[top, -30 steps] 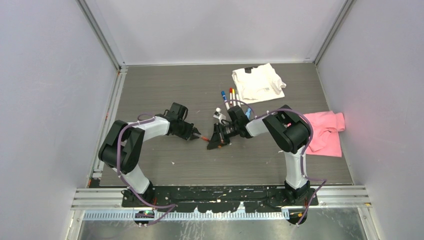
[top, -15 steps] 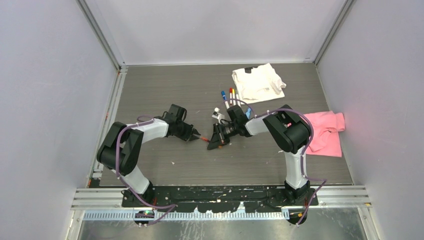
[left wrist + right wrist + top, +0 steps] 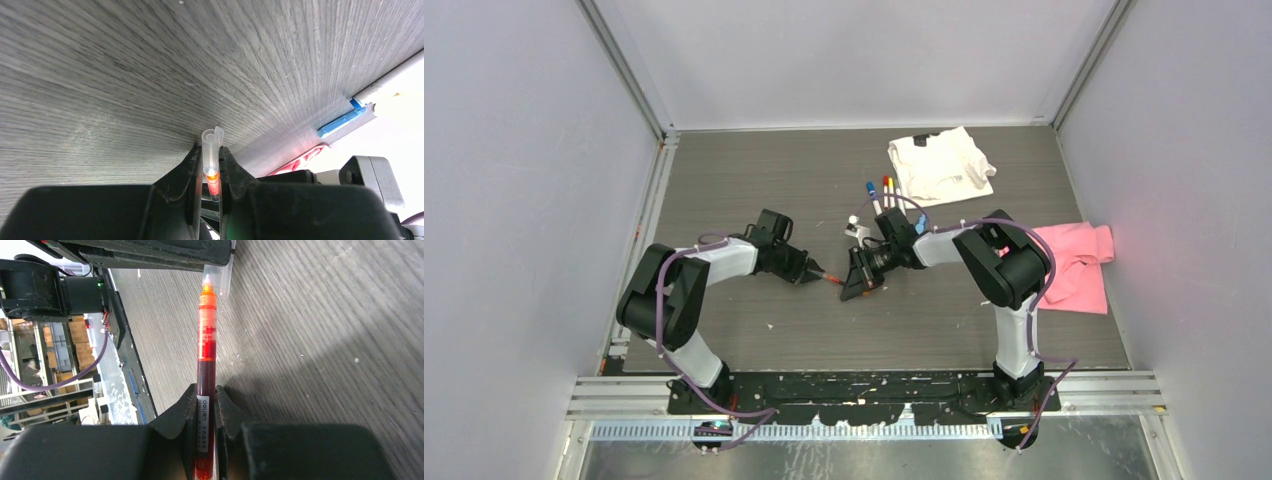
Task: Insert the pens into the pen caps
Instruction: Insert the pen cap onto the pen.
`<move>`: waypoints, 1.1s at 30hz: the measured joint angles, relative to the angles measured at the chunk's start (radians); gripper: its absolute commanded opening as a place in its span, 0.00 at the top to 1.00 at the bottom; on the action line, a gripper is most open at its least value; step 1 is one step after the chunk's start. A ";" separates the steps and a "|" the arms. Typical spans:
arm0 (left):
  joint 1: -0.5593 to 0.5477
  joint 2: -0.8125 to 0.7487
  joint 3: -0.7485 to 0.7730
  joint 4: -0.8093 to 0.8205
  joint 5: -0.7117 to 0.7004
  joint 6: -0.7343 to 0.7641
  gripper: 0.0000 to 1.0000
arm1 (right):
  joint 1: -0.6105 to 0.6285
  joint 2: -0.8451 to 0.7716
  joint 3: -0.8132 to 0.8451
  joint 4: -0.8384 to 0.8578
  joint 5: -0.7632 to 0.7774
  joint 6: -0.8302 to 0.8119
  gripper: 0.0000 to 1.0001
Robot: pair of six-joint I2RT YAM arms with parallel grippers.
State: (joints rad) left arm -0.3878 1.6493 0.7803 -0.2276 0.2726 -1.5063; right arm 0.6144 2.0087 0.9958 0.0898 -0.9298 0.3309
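Right gripper [image 3: 206,396] is clamped on the red pen [image 3: 206,340], tip meeting the clear cap [image 3: 212,142] that my left gripper [image 3: 211,161] pinches, mid-table [image 3: 754,180]. Loose pens [image 3: 882,195] lie just behind. There's a white cloth [image 3: 939,165] at the far edge and a pink cloth [image 3: 1074,265] at the right edge.

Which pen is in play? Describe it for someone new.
On the grey wood-grain table, look at the centre where both arms meet. The right gripper is shut on a translucent red pen; the other pens, white-barrelled, lie loose by the white cloth.
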 measured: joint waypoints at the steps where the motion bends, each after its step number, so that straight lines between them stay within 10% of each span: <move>1: 0.001 0.000 0.000 0.000 0.002 0.001 0.92 | 0.000 0.000 0.002 -0.002 0.001 0.000 0.99; 33: 0.023 -0.090 -0.087 0.045 -0.025 0.014 0.81 | 0.058 0.041 0.043 0.076 0.039 0.100 0.99</move>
State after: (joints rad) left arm -0.3653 1.5593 0.6937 -0.1822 0.2478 -1.4921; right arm 0.6720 2.0499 1.0389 0.1658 -0.8909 0.4309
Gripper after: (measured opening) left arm 0.176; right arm 0.189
